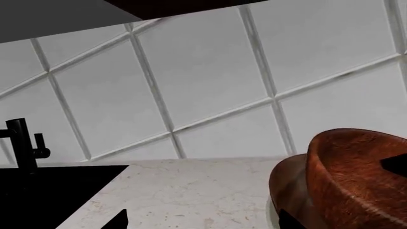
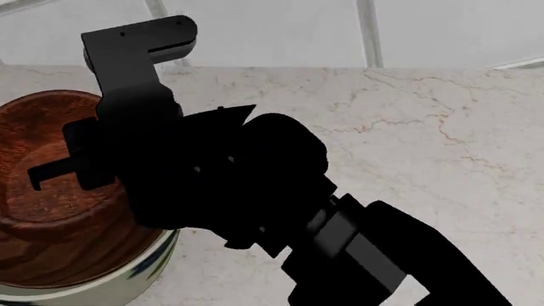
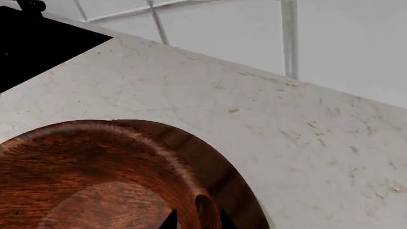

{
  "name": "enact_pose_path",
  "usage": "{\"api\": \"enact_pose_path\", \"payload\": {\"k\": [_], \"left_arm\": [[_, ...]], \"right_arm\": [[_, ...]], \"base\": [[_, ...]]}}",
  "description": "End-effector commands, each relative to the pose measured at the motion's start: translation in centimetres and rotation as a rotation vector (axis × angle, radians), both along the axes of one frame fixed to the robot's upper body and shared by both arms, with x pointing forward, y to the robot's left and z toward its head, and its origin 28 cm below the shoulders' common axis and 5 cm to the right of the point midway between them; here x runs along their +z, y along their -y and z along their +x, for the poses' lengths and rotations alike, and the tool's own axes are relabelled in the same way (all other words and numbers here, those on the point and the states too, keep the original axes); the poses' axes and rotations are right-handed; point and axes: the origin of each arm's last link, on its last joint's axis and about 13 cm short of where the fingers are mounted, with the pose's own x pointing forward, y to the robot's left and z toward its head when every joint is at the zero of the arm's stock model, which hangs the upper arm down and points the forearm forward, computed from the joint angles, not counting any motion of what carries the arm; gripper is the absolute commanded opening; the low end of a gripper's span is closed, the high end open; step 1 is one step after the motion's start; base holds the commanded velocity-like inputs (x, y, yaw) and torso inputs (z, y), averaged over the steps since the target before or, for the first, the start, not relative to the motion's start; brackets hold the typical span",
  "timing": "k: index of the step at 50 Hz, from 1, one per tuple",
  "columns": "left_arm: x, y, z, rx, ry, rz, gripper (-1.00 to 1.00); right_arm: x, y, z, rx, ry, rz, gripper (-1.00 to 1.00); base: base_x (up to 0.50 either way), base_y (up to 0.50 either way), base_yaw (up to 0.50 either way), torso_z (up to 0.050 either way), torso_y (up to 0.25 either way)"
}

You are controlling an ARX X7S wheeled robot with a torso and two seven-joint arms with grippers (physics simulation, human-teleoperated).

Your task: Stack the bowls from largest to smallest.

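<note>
Two bowls sit nested at the near left of the marble counter. The cream ceramic bowl is at the bottom, showing only a strip of its rim with a blue mark. Inside it lies the wide dark-brown wooden bowl, and the deep reddish-brown wooden bowl is held tilted over that one.

The right arm reaches in from the lower right and its black bulk covers the right side of the stack. The right gripper hangs right over the rim of the smallest bowl; in the right wrist view two dark fingertips straddle that rim, one on each side, holding it.

The left gripper is barely seen: only dark slivers at the edge of the left wrist view, so its fingers cannot be judged. That view also shows the stack from the side, a black faucet beside a black sink, and a white tiled wall behind the counter.
</note>
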Motion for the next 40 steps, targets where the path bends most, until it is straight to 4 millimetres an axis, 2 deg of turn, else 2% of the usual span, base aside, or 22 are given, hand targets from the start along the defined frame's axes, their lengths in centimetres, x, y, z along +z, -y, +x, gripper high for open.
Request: {"api": "enact_pose_path", "payload": {"k": [1, 20, 31, 32, 40], "left_arm": [[-0.1, -0.2, -0.1, -0.002, 0.005, -0.008, 1.00], [0.2, 0.0, 0.0, -0.006, 0.012, 0.000, 1.00], [0.2, 0.1, 0.0, -0.011, 0.012, 0.003, 1.00], [0.2, 0.1, 0.0, -0.010, 0.012, 0.003, 1.00], [0.2, 0.2, 0.1, -0.015, 0.012, 0.004, 1.00]], "right_arm": [[-1.5, -1.4, 0.3, 0.015, 0.016, -0.052, -1.00], [-3.1, -1.4, 0.1, 0.020, 0.007, -0.075, -1.00], [-3.2, -1.4, -0.1, 0.022, 0.002, -0.079, -1.00], [-3.2, -1.4, -0.2, 0.022, 0.002, -0.079, 1.00], [-2.1, -1.4, -0.6, 0.026, 0.041, -0.081, 1.00]], "base": [[0.00, 0.00, 0.00, 0.000, 0.000], [0.00, 0.00, 0.00, 0.000, 0.000], [0.00, 0.00, 0.00, 0.000, 0.000], [0.00, 0.00, 0.00, 0.000, 0.000], [0.00, 0.00, 0.00, 0.000, 0.000]]}}
